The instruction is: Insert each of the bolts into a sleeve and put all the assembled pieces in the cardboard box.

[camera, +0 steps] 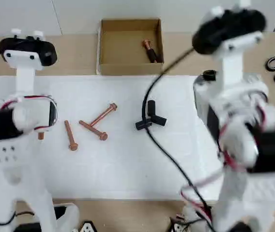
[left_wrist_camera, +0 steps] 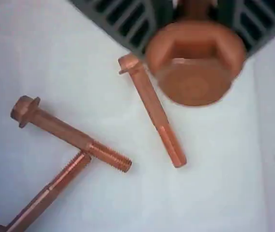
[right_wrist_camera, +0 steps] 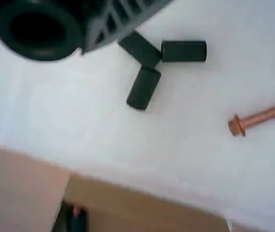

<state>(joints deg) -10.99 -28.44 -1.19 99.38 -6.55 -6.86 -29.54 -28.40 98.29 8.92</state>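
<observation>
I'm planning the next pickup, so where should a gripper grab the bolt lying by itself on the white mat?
Best take the lone bolt by the middle of its shank, coming straight down from above with the jaws across it. It lies flat on the mat with bare mat on both sides, apart from the two touching bolts, and the shank is slimmer than the flanged head.

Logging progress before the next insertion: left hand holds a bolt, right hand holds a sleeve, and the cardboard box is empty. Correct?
Not the box: the high view shows one assembled piece already lying in the cardboard box. The left hand does hold a bolt and the right hand a sleeve.
</observation>
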